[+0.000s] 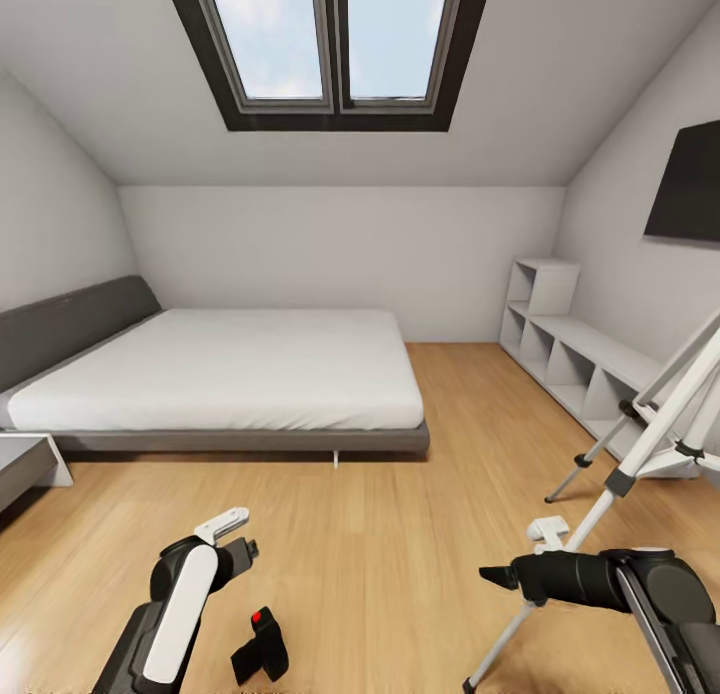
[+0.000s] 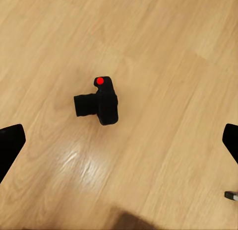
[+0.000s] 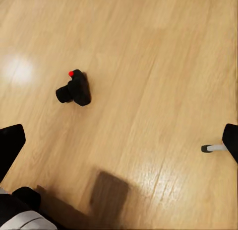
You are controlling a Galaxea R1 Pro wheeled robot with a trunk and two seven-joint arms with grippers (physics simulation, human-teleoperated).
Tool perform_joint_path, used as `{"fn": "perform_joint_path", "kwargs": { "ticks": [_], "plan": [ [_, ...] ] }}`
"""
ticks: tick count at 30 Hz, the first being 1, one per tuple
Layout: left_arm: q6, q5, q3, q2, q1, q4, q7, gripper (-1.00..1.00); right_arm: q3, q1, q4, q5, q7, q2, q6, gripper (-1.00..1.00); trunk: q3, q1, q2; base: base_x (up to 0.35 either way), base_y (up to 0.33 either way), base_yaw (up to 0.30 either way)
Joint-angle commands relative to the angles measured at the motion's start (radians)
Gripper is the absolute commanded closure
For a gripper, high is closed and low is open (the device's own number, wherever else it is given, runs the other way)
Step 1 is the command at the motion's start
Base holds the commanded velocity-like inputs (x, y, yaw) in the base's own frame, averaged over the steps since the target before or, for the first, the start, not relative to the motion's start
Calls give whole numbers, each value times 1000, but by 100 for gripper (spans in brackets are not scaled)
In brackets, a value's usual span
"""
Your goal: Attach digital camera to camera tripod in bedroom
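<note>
The digital camera (image 2: 99,105) lies on the wood floor (image 2: 163,51) just below my left gripper (image 2: 119,140) — jaws wide apart, empty. It looks small, rigid, probably light and smooth — I'd pinch the body, not the lens barrel.

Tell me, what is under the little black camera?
The digital camera sits on the light wood floor, with nothing else beneath it. The patch of floor right under it is covered by its body. The left gripper hangs open above it.
</note>
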Motion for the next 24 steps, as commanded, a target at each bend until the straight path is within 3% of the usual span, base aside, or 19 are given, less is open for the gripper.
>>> {"fn": "perform_joint_path", "kwargs": {
  "ticks": [1,5,8,10,15,18,24],
  "plan": [
    [2,10,0,-1,-2,1,10,-100,-10,-11,-2,8,10,5,4,-100,-4,4,-8,0,0,0],
    [4,13,-1,-1,-6,6,-2,-100,-33,-37,-2,9,11,41,4,-100,-17,19,-36,0,0,0],
    [5,29,-2,1,-8,10,-44,-100,-46,-47,-2,11,8,77,4,-100,-26,31,-57,0,0,0],
    [6,54,-4,5,-8,20,-120,-100,-55,-51,-2,15,3,106,4,-100,-33,38,-71,0,0,0],
    [4,70,-4,16,-9,55,-254,-100,-62,-54,-4,19,-3,124,4,-100,-48,57,-106,0,0,0],
    [2,51,-3,20,-9,84,-288,-100,-59,-55,-4,20,-4,128,4,-100,-58,69,-127,0,0,0],
    [1,-3,-3,18,-9,99,-257,-100,-55,-55,-2,22,-5,135,4,-100,-76,92,-169,0,0,0]
  ]
}}
